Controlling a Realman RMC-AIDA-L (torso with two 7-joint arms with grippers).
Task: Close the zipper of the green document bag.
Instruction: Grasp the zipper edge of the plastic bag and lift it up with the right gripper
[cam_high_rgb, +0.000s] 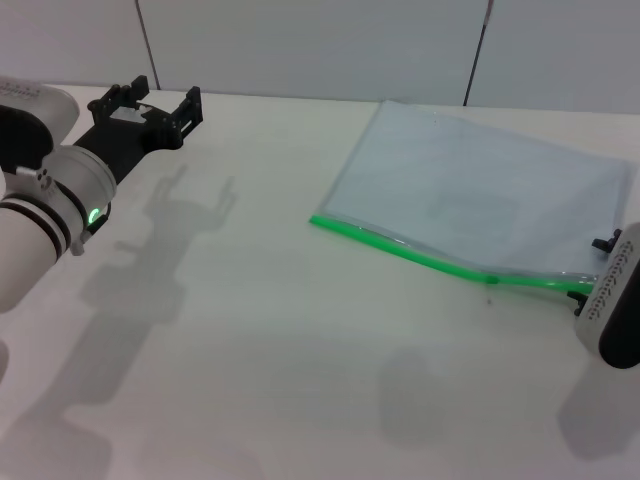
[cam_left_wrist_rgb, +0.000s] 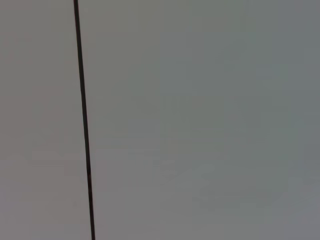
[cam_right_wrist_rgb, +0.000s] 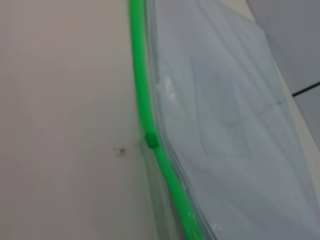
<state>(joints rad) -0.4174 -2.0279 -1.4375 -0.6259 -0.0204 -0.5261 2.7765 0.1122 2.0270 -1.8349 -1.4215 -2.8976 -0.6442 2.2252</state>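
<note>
Your right claw sits at the right edge of the head view, down at the near right corner of the green document bag. Only dark finger parts and the ribbed pale housing show there, but it is spread, not pinching the edge. In the right wrist view no fingers appear at all.

Working outward from that corner, the zipper is a thin, glossy bright green plastic strip along the bag's near long edge. A small green slider tab sits on it, closer to the right claw's end than to the far end. The bag itself is a large flat rectangle of translucent pale blue-grey plastic, faintly creased and shiny, lying on the right half of the smooth white matte worktop.

Your left claw is well apart from the bag, raised over the far left of the worktop, its black fingers spread and holding nothing. Its wrist view shows only a plain grey panel.
</note>
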